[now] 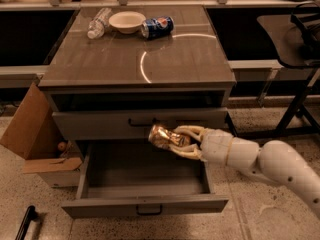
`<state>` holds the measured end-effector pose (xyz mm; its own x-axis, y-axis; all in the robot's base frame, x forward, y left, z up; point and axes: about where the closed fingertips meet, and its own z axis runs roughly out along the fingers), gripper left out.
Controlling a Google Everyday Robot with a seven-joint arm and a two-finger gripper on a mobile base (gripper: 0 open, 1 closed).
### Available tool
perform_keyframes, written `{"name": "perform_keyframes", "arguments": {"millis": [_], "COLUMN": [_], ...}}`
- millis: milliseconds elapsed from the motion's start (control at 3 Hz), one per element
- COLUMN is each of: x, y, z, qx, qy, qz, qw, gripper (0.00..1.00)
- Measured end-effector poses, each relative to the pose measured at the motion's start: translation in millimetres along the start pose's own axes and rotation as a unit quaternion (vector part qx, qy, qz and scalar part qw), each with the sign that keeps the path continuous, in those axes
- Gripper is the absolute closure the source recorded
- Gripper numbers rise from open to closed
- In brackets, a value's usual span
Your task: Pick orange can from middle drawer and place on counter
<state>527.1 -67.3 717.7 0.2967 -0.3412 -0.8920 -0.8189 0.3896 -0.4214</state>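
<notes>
My gripper (176,141) is shut on the orange can (163,137), a dented gold-orange can held on its side. It hangs in the air above the open middle drawer (145,204), level with the lower edge of the closed upper drawer front (140,122). My white arm (265,164) reaches in from the lower right. The drawer tray below the can holds nothing that I can see. The counter (137,54) is the glossy grey-brown cabinet top above, with a bright curved light reflection.
On the back of the counter lie a blue Pepsi can (157,26), a white bowl (127,21) and a clear plastic bottle (98,23). A cardboard box (35,134) stands left of the cabinet. A dark table frame (295,59) stands at the right.
</notes>
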Motion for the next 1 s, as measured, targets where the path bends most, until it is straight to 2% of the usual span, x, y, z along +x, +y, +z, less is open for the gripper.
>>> {"name": "perform_keyframes", "arguments": {"millis": [333,667,1000], "x": [-32,-74,-77], "y": [-38,-80,-85], "z": [-33,-62,-61], "qx": [0.039,0.075,0.077], "qy": [-0.004,-0.011,-0.013], "qz": [-0.03,-0.07,-0.072], "qw": [0.9988,0.9947,0.9943], "gripper": [1.0,1.0,1.0]}}
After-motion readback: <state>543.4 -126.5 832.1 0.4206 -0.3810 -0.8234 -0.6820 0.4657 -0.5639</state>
